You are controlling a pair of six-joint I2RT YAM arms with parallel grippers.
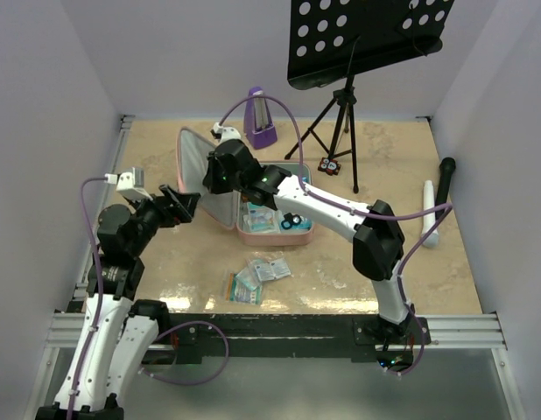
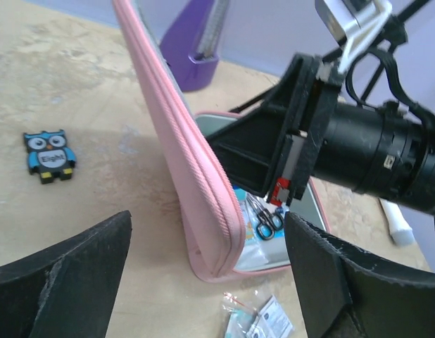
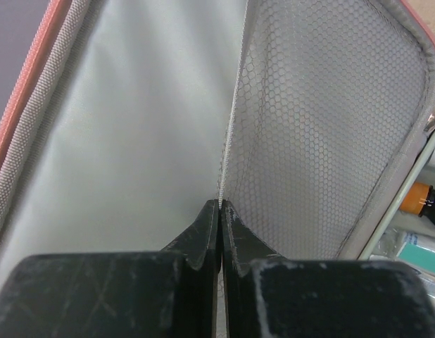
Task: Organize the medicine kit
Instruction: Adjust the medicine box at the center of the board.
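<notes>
A tan, mottled table point(image 1: 384, 262) sits between plain white walls, with a black perforated music stand point(image 1: 367, 35) rising on its tripod at about 1 o'clock from the table's middle. The medicine kit point(image 1: 193, 171) lies open just left of centre. Its pink lid stands nearly upright, and its tray lies flat at roughly 4 o'clock from the lid. The tray holds packets and a pair of small black-handled scissors point(image 2: 265, 218). The right arm reaches across the tray into the lid. The fingers of the right gripper point(image 3: 219, 205) are pressed tightly together, pinching the pale top edge of the mesh pocket point(image 3: 323, 127), which stands off from the grey lining point(image 3: 147, 127). The left gripper point(image 1: 187, 204) hangs at about 8 o'clock from the lid, on its outer pink side. Its fingers are spread wide with nothing between them, and its wrist camera looks along the lid's ribbed pink edge. A purple metronome point(image 1: 259, 118) stands at about 1 o'clock from the lid, near the back wall. A few loose clear sachets point(image 1: 257, 276) lie on the table at 6 o'clock from the tray. A small blue owl figure point(image 2: 50, 155) lies flat on the table on the lid's outer side. A white tube point(image 1: 432, 214) and a black cylinder point(image 1: 446, 179) lie at 3 o'clock, near the right wall.
</notes>
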